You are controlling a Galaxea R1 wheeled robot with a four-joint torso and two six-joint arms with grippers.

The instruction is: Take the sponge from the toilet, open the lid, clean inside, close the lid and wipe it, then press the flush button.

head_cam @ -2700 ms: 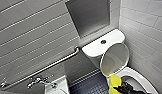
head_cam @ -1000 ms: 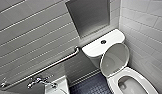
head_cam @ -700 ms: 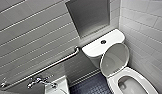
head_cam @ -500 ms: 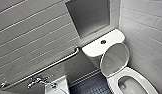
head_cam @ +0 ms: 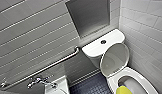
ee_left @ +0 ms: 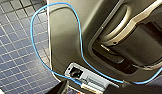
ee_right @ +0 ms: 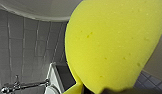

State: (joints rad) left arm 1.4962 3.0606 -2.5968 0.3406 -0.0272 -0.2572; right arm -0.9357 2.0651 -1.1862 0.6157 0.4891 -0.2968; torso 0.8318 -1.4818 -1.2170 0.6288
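Yellow sponge (head_cam: 123,89) over the toilet (head_cam: 147,80) bowl's front rim, lid (head_cam: 114,58) up so you reach inside; your right gripper probably clamps it, left gripper can't tell.

Bright, even light w/ edge warp.

This was a tiled bathroom.
A white toilet (head_cam: 97,48) with raised lid (head_cam: 114,59) stood against grey tiled walls (head_cam: 27,32), near a metal grab bar (head_cam: 48,67), a chrome tap (head_cam: 37,81), a white sink (head_cam: 60,86) and a dark blue tiled floor (head_cam: 92,86).
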